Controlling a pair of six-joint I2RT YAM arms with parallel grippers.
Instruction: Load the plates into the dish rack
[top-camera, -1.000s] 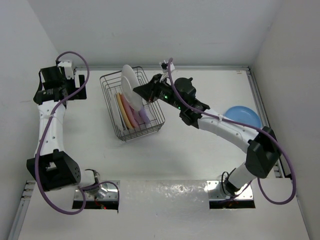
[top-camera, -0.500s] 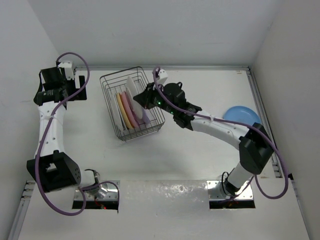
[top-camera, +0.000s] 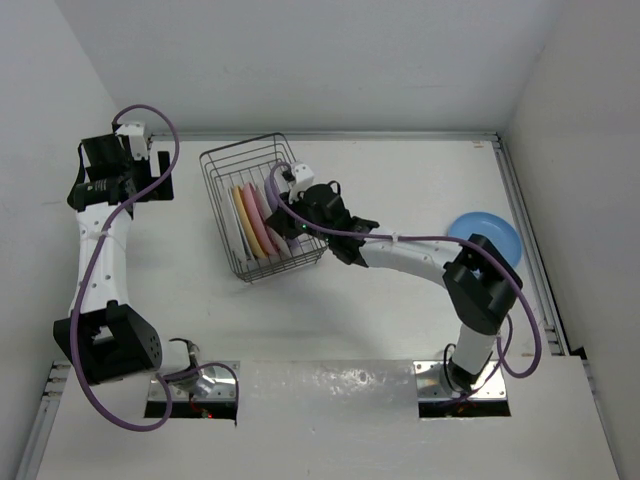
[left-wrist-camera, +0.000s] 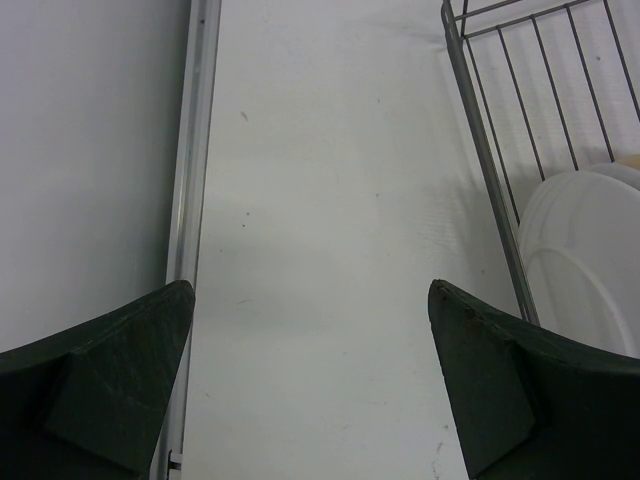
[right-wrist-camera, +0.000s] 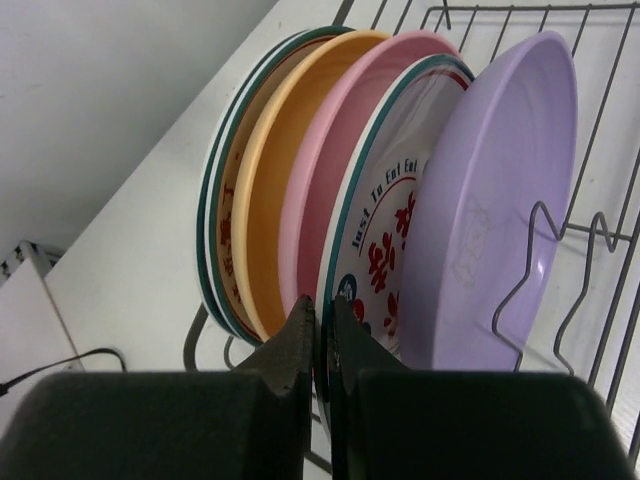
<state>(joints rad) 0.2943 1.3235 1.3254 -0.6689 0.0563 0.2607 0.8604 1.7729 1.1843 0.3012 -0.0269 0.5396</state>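
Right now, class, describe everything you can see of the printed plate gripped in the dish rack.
The printed plate is round, shallow and glossy white, with a dark green rim band, dark lettering and red printed flowers. It stands on edge in the dish rack, packed between the pink plate and the purple plate. The right gripper is shut on its near rim.

Only one readable item, right wrist view, centre of frame: the printed plate (right-wrist-camera: 390, 200) has dark curved lettering just inside its green rim. It reads roughly "Just To Eat", second word uncertain. The rest is cut off by the purple plate (right-wrist-camera: 500, 220). Red shapes below it are flowers, not writing.
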